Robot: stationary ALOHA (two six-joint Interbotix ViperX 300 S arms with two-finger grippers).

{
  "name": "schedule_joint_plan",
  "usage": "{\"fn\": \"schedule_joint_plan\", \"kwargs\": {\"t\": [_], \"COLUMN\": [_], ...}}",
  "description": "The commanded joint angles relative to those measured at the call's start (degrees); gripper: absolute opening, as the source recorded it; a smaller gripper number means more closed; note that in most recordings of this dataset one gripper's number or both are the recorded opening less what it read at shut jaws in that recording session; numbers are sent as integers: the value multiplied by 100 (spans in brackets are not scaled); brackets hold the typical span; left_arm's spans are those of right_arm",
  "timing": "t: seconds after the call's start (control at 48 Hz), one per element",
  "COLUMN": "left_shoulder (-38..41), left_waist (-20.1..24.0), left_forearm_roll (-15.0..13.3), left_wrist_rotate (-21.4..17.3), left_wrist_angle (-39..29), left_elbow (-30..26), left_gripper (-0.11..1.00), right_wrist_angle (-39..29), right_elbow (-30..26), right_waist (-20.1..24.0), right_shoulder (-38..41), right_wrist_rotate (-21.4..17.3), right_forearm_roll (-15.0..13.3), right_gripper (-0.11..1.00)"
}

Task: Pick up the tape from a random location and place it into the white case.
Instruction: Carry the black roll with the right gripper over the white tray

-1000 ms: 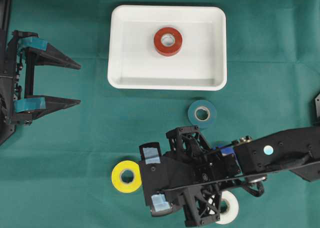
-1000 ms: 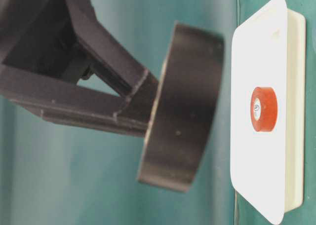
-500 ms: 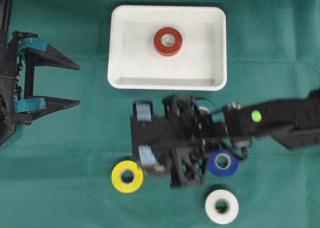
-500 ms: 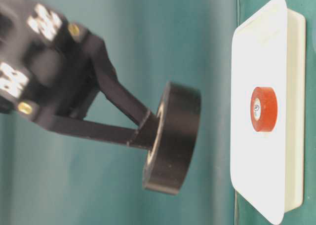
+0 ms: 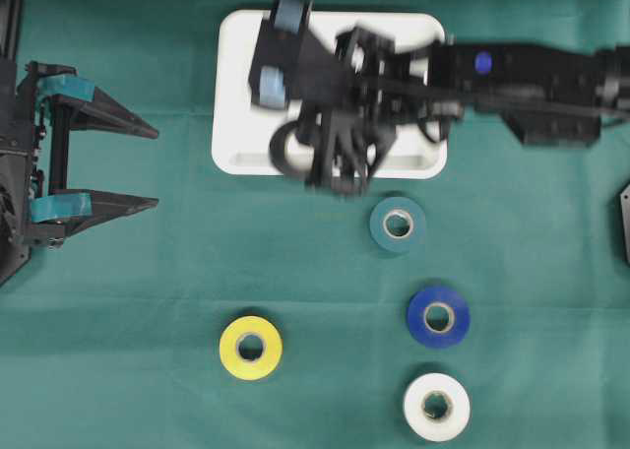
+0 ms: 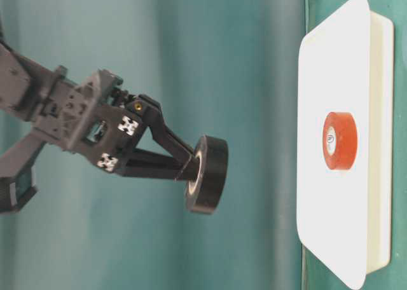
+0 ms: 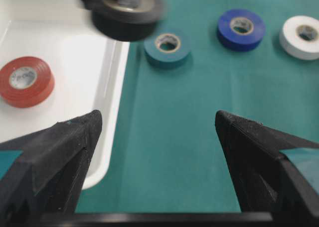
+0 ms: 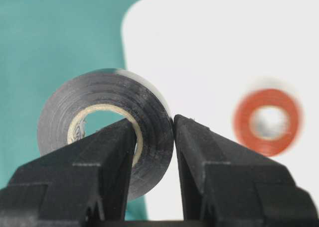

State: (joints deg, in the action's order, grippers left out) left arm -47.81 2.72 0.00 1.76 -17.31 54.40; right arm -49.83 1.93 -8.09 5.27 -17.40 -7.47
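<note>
Black tape roll (image 8: 104, 137) hanging clamped in the right gripper (image 8: 154, 152), one finger (image 8: 107, 157) passing through the core hole and the other pressing on the outer winding, so the roll's wall is being pinched between them. Sitting clear of the surface in the table-level view (image 6: 206, 174), well apart from the tray face. Appearing blurred in the overhead view (image 5: 287, 154) at the near rim of the white case (image 5: 236, 85), towards its left end. Showing in the left wrist view (image 7: 127, 13) above the case edge, partly over the tray and partly over the cloth.

White case lying flat on the green-covered tabletop (image 5: 148, 301), holding a red tape roll (image 6: 339, 140) flat on its floor; the red roll hidden under the arm in the overhead view.

Right gripper (image 5: 285, 104) reaching across the case from the right, motion-blurred.

Left gripper (image 5: 148, 165) resting at the left edge, fingers spread wide with nothing between them, well apart from the case.

Lying flat on the cloth below the case: a teal tape roll (image 5: 398, 224) just beside the case's near rim, a blue roll (image 5: 438, 316) beyond it, a white roll (image 5: 436, 407) nearest the bottom edge, and a yellow roll (image 5: 250, 348) off to the left.
</note>
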Motion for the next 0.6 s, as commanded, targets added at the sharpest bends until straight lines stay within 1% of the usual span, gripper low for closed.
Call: {"fn": "schedule_joint_plan", "kwargs": {"t": [0.0, 0.146, 0.313, 0.459, 0.584], "left_shoulder": [18, 26, 18, 18, 18], "left_waist": [-18, -18, -18, -9, -18], "left_forearm_roll": [0, 0, 0, 0, 0], "left_wrist_rotate": [-9, -9, -9, 0, 9], "left_wrist_angle": [26, 26, 26, 26, 26], "left_elbow": [-70, -70, -62, -70, -70], "left_gripper": [95, 95, 95, 95, 95], "right_wrist_angle": [62, 114, 211, 255, 272], "right_elbow": [-70, -70, -62, -70, -62], "right_waist": [-281, -800, -1239, -1406, -1415], "right_shoulder": [-176, -123, -44, -26, -26], "right_wrist_rotate": [-18, -9, -9, 0, 9], "right_forearm_roll": [-79, -158, -167, -167, -176], "right_gripper": [28, 28, 28, 28, 28]}}
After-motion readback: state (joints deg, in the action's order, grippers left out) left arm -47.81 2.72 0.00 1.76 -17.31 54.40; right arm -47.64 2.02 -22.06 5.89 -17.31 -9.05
